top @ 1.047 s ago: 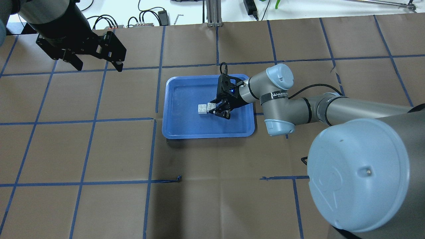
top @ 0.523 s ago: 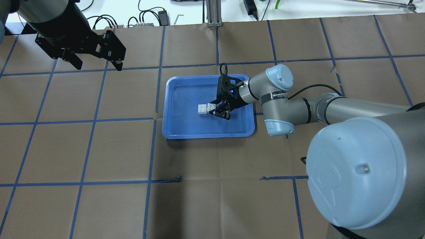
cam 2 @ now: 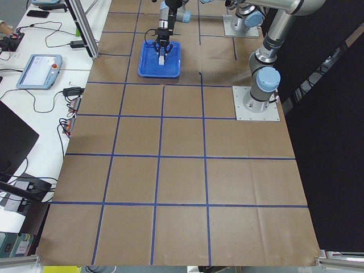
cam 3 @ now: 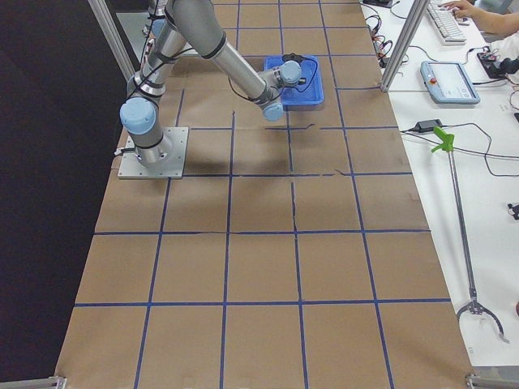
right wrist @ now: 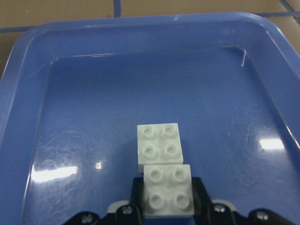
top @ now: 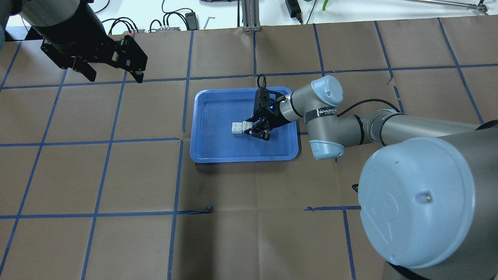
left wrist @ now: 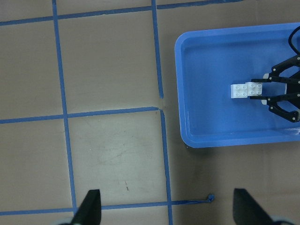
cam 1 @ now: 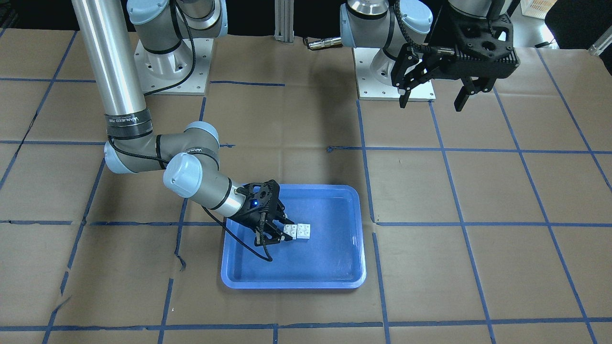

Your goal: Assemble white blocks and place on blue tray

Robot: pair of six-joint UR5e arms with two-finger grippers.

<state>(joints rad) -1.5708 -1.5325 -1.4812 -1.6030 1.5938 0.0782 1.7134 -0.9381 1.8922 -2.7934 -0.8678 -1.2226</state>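
Note:
The two white blocks (top: 241,126) lie in the middle of the blue tray (top: 218,151), side by side, the near one overlapping the far one's edge. They also show in the front view (cam 1: 297,230) and the left wrist view (left wrist: 247,89). My right gripper (top: 255,130) reaches in low from the tray's right side. In the right wrist view its fingers (right wrist: 199,192) press both sides of the near block (right wrist: 168,190), while the far block (right wrist: 159,147) is free. My left gripper (top: 116,77) hangs open and empty high above the table's far left.
The table is covered in brown paper with a blue tape grid (top: 179,175). Cables and power bricks (top: 171,23) lie beyond the far edge. The right arm's wrist (top: 327,116) hangs just right of the tray. The tray rim (right wrist: 140,23) surrounds the blocks.
The right gripper has not moved. The blocks, the tray and the left arm have stayed put.

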